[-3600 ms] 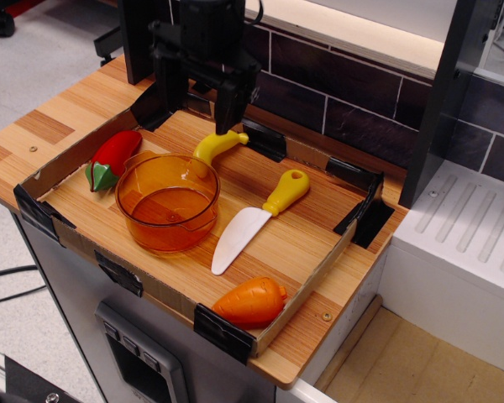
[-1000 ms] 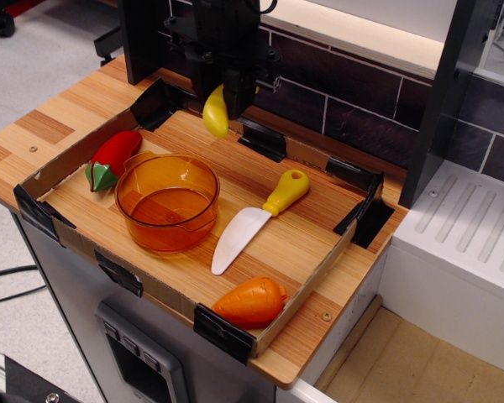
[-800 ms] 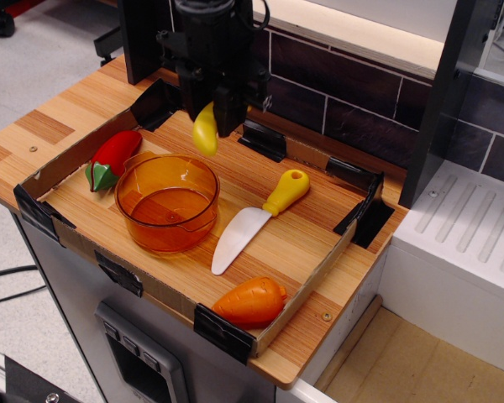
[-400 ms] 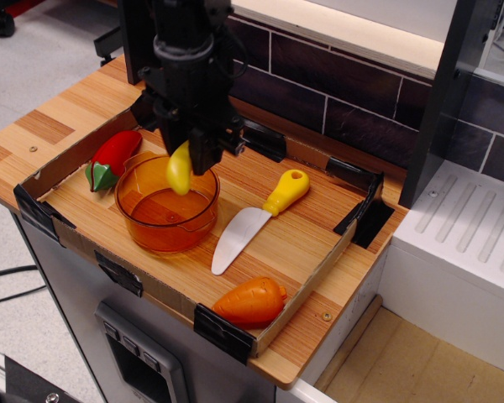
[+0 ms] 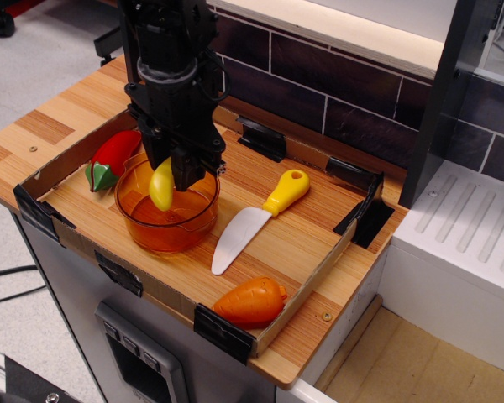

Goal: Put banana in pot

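We've carried the banana from the tray's 12 o'clock side down over the pot, gripper still pinching it, tip hanging inside the rim near the pot's centre, so 1 release probably finishes the task.

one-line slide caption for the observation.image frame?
Gripper holds the banana over the orange pot in the tray, toy knife alongside.
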Controlling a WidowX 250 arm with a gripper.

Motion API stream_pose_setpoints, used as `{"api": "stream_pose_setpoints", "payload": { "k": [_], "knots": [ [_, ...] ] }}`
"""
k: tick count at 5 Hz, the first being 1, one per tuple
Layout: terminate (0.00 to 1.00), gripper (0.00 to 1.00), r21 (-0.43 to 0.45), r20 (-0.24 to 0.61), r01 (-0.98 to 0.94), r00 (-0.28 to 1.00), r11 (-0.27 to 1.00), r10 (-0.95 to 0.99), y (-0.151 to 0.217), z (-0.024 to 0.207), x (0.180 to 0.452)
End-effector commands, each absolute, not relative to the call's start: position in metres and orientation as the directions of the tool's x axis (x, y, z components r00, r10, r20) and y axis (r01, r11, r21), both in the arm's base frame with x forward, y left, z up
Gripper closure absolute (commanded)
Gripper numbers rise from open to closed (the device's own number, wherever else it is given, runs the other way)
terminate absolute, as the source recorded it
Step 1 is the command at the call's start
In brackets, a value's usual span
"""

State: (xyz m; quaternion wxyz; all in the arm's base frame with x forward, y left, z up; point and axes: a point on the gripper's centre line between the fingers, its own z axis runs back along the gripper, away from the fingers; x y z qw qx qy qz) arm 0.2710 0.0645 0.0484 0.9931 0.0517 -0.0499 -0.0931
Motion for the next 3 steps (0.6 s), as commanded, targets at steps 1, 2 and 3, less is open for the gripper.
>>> {"api": "stream_pose_setpoints", "payload": {
  "k": [1,2,3],
  "knots": [
    [0.00,0.00,0.110,0.141,0.133,0.979,0.985,-0.148,0.076,0.079,0.277],
    [0.00,0.00,0.088,0.142,0.113,0.982,0.990,-0.125,0.071,0.103,0.278],
    [0.00,0.00,0.066,0.119,0.100,0.987,0.993,-0.108,0.061,0.121,0.281]
  ]
}}
